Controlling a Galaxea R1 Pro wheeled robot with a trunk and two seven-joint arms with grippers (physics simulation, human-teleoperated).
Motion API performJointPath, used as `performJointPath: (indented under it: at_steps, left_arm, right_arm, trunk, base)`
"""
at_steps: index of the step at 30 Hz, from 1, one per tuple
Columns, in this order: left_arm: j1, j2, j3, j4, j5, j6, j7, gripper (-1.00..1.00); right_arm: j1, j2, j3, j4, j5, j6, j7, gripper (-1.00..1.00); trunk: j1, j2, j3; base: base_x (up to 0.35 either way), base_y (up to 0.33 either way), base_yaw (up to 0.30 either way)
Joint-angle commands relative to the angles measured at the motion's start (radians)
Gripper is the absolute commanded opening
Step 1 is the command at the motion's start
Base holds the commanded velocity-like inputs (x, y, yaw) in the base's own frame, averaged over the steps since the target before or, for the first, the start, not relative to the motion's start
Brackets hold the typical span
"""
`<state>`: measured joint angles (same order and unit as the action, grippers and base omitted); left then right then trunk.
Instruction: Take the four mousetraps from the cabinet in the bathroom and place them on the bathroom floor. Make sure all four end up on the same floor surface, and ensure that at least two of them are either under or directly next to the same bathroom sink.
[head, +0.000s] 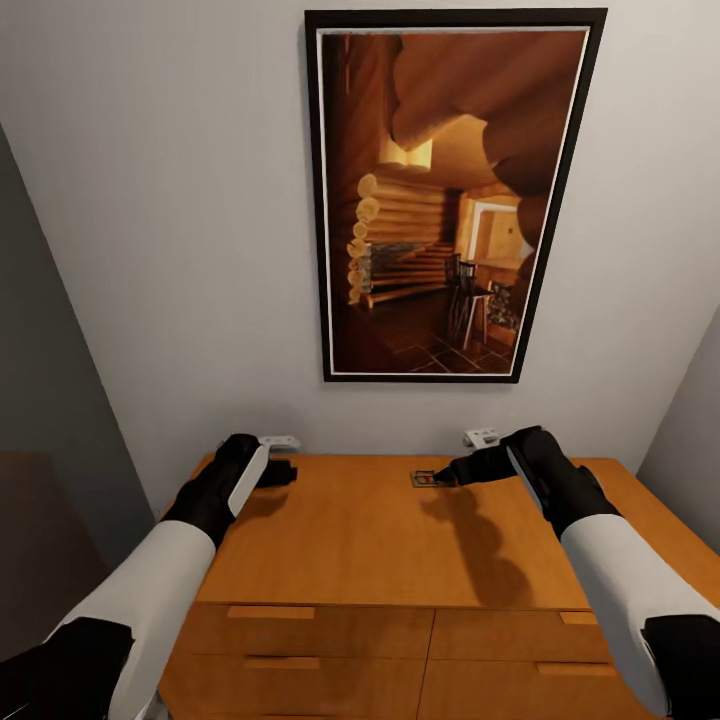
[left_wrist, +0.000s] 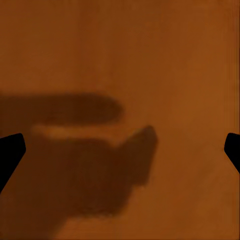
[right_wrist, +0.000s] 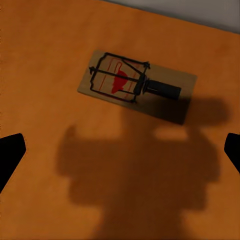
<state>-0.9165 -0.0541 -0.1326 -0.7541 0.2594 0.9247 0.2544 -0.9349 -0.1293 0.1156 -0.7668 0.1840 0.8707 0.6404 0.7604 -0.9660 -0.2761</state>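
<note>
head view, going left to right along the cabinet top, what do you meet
left gripper → mousetrap → right gripper, right beside the trap, all over the cabinet top.

Both arms reach forward over the cabinet (head: 380, 540) top, white forearms, black wrists. Left gripper (head: 280, 473) hovers over its back-left part, jaws spread wide per left wrist view, nothing between the fingertips (left_wrist: 11, 150). Right gripper (head: 445, 474) hovers over its back-centre, fingers (right_wrist: 10, 152) also wide apart, holding nothing
</note>
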Motion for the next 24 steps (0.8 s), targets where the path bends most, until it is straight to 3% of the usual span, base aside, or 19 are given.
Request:
performJointPath:
  at_steps: [1,21,24]
  left_arm:
    - [-0.001,0.0,-0.002,-0.006,0.011,0.003,0.009,1.0]
    - [0.0,-0.006,0.003,-0.066,0.012,0.004,0.01,1.0]
    - [0.002,0.011,-0.014,-0.083,0.029,0.021,-0.007,1.0]
  right_arm:
    - [-0.001,-0.001,0.002,-0.001,0.011,0.001,0.008,1.0]
    - [-0.001,-0.007,-0.009,0.001,0.008,-0.004,-0.017,1.0]
    - [-0.005,-0.003,0.008,0.018,0.024,-0.021,0.0,1.0]
  trunk:
    - [0.0,-0.001,-0.001]
    - [0.0,-0.001,-0.001]
    - [0.0,-0.001,-0.001]
  base:
    - [0.0,0.0,0.0]
    - [0.0,0.0,0.0]
    - [0.0,0.0,0.0]
